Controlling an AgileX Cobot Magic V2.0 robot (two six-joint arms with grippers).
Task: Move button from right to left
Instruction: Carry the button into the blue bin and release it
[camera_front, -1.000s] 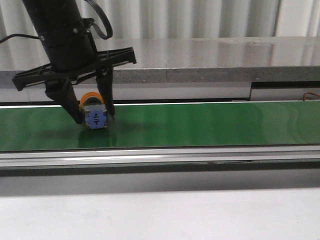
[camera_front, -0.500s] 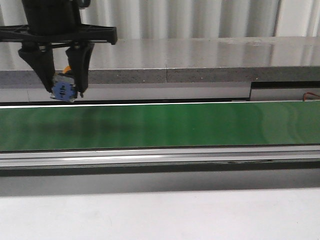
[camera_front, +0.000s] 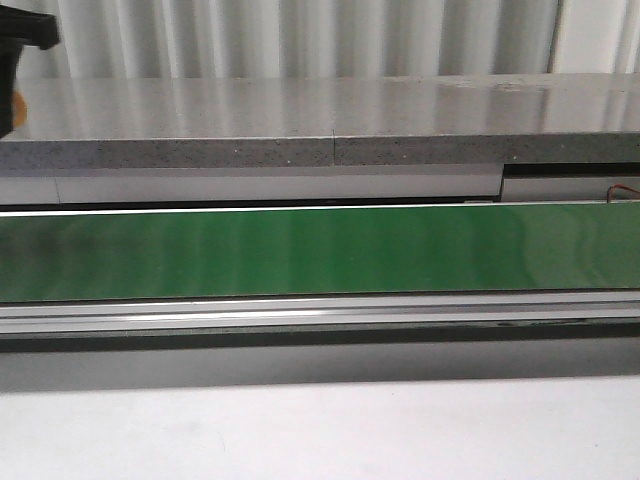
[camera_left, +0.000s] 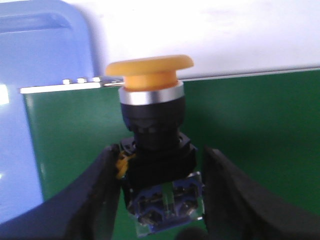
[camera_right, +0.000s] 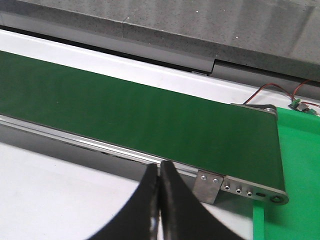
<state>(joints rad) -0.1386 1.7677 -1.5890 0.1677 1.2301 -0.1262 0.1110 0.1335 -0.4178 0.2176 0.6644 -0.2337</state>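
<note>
My left gripper (camera_left: 161, 200) is shut on the button (camera_left: 152, 107), its black fingers pressed on the blue-grey contact block with the yellow-orange mushroom cap pointing away. It is held above the left end of the green conveyor belt (camera_left: 240, 130). In the front view only a sliver of the gripper and an orange speck of the cap (camera_front: 17, 108) show at the far left edge. My right gripper (camera_right: 160, 172) is shut and empty, over the white table in front of the belt's right end.
The green belt (camera_front: 330, 250) runs across the front view with a grey stone ledge (camera_front: 330, 120) behind it. A pale blue tray (camera_left: 30, 60) lies beyond the belt's left end. A bright green mat (camera_right: 300, 165) and red wires (camera_right: 277, 87) lie at the belt's right end.
My left gripper has lifted the button off the belt and carried it up and to the left, almost out of the front view.
</note>
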